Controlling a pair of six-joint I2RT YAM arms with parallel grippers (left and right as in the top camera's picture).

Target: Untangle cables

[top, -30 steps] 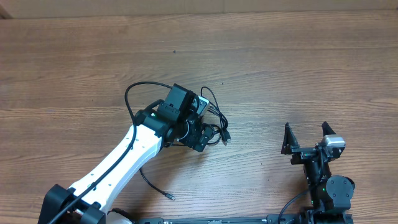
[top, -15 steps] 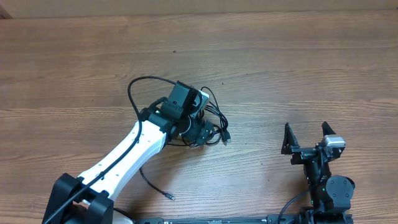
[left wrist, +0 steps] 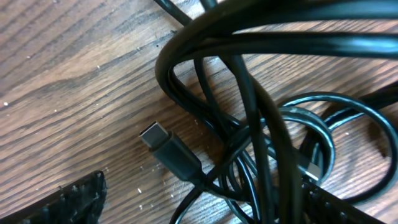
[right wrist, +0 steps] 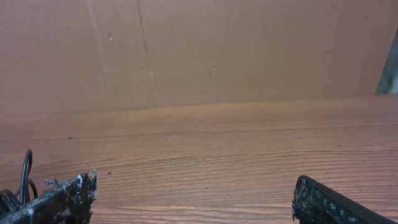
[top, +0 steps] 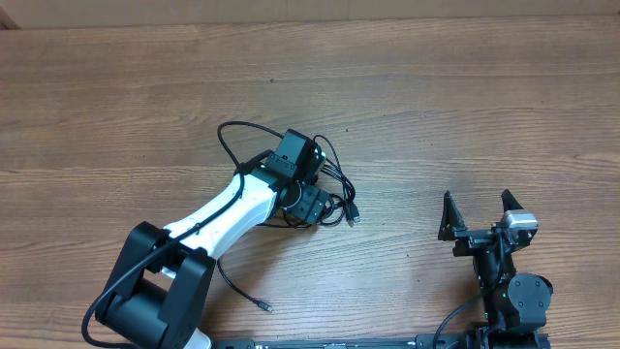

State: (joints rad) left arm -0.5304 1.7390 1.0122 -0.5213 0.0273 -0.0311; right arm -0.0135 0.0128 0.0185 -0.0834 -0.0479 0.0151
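The cables [top: 334,184] lie as a tangle of thin black cords at the middle of the wooden table. One loose end with a plug [top: 265,306] trails toward the front. My left gripper [top: 312,202] is down on the tangle. In the left wrist view the cables [left wrist: 249,112] fill the frame. A USB-C plug [left wrist: 166,149] lies flat on the wood. The left gripper [left wrist: 205,208] is open, its fingers [left wrist: 71,199] straddling several strands. My right gripper [top: 477,215] is open and empty, well right of the tangle.
The right wrist view shows the open right gripper [right wrist: 193,211] over bare wood, a brown cardboard wall [right wrist: 199,50] behind the table, and a bit of the cables [right wrist: 25,174] at the far left. Another plug [top: 355,215] lies at the tangle's right edge.
The left arm has swung right and forward, bringing its gripper a little further onto the tangle. The arm's own cable shifted right with it. The right arm has not moved.
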